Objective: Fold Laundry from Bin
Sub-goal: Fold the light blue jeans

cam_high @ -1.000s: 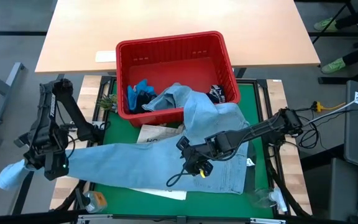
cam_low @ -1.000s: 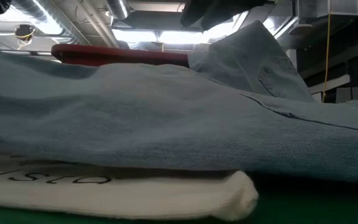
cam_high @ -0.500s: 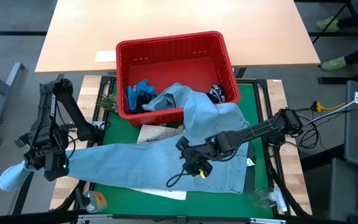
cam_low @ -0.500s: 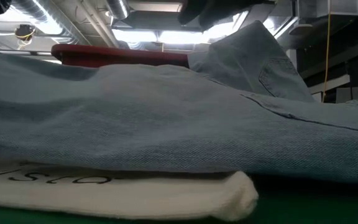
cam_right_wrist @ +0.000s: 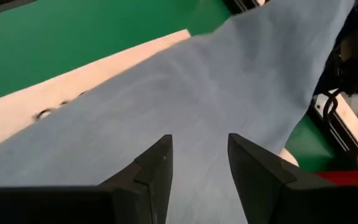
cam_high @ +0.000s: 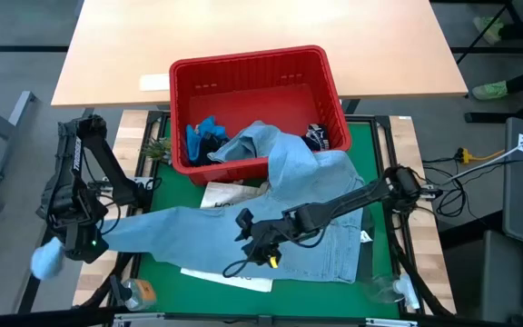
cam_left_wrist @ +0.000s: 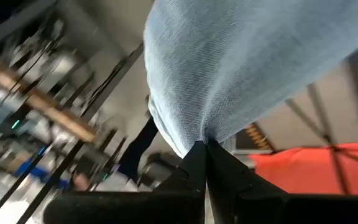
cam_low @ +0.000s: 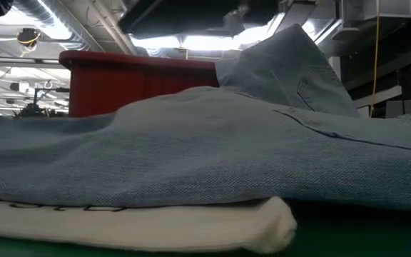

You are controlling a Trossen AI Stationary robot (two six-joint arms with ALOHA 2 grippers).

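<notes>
Across the green mat-covered work table (cam_high: 162, 277), I see the light blue denim jeans (cam_high: 330, 241) spread as the largest item, one leg drawn out past the table's left edge and another part draped up over the near rim of the red rectangular plastic bin with slotted sides (cam_high: 252, 68). The bin stands at the far side of the mat, against the pale wooden desk (cam_high: 243, 27); inside it I see a bright blue garment (cam_high: 204, 136) toward its left and a dark navy garment (cam_high: 316, 138) toward its right. Under the jeans, on the mat, lies the white fabric tote bag with dark lettering (cam_high: 218, 196); in the low view its rolled white edge (cam_low: 191, 225) sits directly beneath the denim. The left gripper (cam_high: 78, 238) is off the table's left edge, and in the left wrist view its fingers are pressed together on a pinch of the jeans leg, the cloth bunching where it meets the fingertips (cam_left_wrist: 205, 149). The right gripper (cam_high: 254, 238) is over the middle of the jeans; in the right wrist view I see its two fingers (cam_right_wrist: 157, 165) standing apart with denim visible in the gap, holding nothing. They do not touch the cloth.
</notes>
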